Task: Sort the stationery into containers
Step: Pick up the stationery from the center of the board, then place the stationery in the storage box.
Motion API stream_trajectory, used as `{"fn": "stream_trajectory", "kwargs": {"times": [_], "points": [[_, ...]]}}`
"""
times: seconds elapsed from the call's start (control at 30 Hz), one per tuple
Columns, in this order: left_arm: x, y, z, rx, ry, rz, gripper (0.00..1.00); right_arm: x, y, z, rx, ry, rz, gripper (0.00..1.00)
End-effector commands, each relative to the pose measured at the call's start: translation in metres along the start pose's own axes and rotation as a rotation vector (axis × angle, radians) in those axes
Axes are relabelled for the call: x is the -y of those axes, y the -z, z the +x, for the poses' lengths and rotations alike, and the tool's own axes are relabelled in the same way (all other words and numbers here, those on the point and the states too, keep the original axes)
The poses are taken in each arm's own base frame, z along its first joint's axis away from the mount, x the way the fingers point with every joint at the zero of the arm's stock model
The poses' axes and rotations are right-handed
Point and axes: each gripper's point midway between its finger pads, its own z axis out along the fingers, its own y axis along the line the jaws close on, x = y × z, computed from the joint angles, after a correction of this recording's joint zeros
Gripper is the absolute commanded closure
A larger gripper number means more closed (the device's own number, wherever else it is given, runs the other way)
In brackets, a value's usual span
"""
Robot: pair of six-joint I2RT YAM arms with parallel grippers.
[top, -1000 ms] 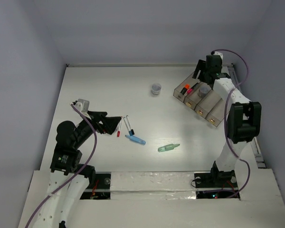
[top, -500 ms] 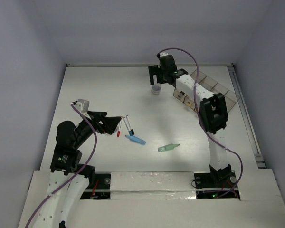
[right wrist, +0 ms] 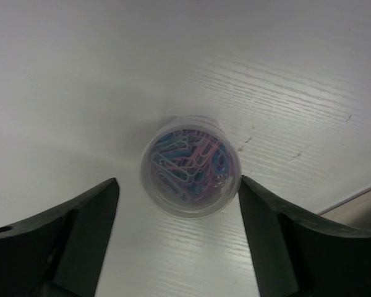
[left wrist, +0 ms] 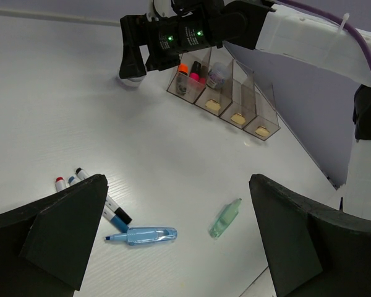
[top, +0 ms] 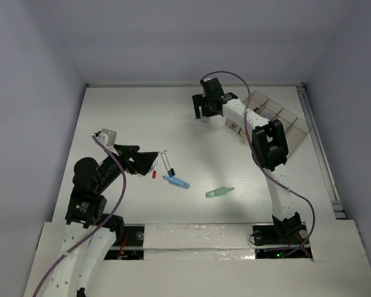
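Observation:
My right gripper (right wrist: 178,185) is open and straddles a tiny round pot (right wrist: 189,164) of coloured paper clips at the far middle of the table; only the left finger stands clear of it, the right one is right against it. In the top view this gripper (top: 203,112) hides the pot. My left gripper (top: 149,159) is open and empty, just left of three thin white pens (top: 164,163). A light-blue marker (top: 177,182) and a pale-green tube (top: 219,192) lie near them. The tray of four bins (left wrist: 255,106) holds the orange highlighter (left wrist: 183,68), the pink-black highlighter (left wrist: 196,72) and the other pot (left wrist: 217,75).
The tray (top: 295,125) sits at the far right, angled, with the right arm stretched across its left end. White walls close the table at the back and sides. A taped strip runs along the near edge between the arm bases.
My right arm has swung from over the tray leftward to the loose pot and now has its open fingers around it. The left arm and the loose items have not moved.

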Motion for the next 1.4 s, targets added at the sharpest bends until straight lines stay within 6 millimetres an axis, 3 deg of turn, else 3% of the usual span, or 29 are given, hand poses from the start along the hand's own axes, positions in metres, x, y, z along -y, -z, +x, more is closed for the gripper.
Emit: {"fn": "stream_trajectory", "kwargs": {"times": [0.0, 0.07, 0.13, 0.2, 0.3, 0.43, 0.47, 0.6, 0.77, 0.8, 0.83, 0.9, 1.1, 1.13, 1.37], "points": [[0.007, -0.001, -0.006, 0.022, -0.024, 0.034, 0.01, -0.004, -0.002, -0.012, 0.038, 0.005, 0.011, 0.23], [0.007, -0.001, -0.006, 0.021, -0.023, 0.035, 0.01, -0.008, -0.001, -0.012, 0.041, 0.012, 0.013, 0.32], [0.007, -0.001, -0.007, 0.022, -0.024, 0.036, 0.01, -0.005, -0.002, -0.012, 0.04, 0.013, 0.032, 0.35], [0.007, -0.001, -0.007, 0.023, -0.025, 0.036, 0.01, -0.004, 0.001, -0.014, 0.045, 0.012, 0.039, 0.56], [0.006, -0.001, -0.006, 0.022, -0.023, 0.032, 0.01, -0.002, 0.019, -0.031, 0.107, -0.014, 0.046, 0.59], [0.005, -0.002, -0.006, 0.022, -0.019, 0.027, 0.01, 0.003, 0.072, -0.073, 0.263, -0.054, 0.05, 0.6], [0.004, -0.002, -0.006, 0.02, -0.019, 0.023, 0.01, 0.007, 0.098, -0.086, 0.307, -0.058, 0.054, 0.6], [0.004, -0.002, -0.006, 0.021, -0.017, 0.02, 0.01, 0.041, 0.147, -0.098, 0.377, -0.092, 0.11, 0.62], [0.003, -0.003, -0.005, 0.017, -0.016, 0.02, 0.01, 0.109, 0.177, -0.074, 0.372, -0.2, 0.187, 0.63], [0.003, -0.003, -0.005, 0.018, -0.016, 0.018, 0.01, 0.118, 0.173, -0.055, 0.338, -0.215, 0.196, 0.63], [0.003, -0.003, -0.006, 0.017, -0.016, 0.02, 0.01, 0.125, 0.186, -0.056, 0.364, -0.233, 0.192, 0.63], [0.003, -0.003, -0.005, 0.015, -0.014, 0.018, 0.01, 0.146, 0.191, -0.046, 0.36, -0.272, 0.232, 0.63], [0.002, -0.005, -0.003, 0.007, -0.01, 0.016, 0.01, 0.17, 0.187, -0.007, 0.297, -0.325, 0.294, 0.63], [0.002, -0.005, -0.003, 0.005, -0.01, 0.017, 0.01, 0.181, 0.186, -0.002, 0.291, -0.342, 0.314, 0.63], [0.002, -0.005, -0.003, 0.006, -0.01, 0.017, 0.01, 0.188, 0.162, 0.019, 0.216, -0.373, 0.305, 0.63]]}}
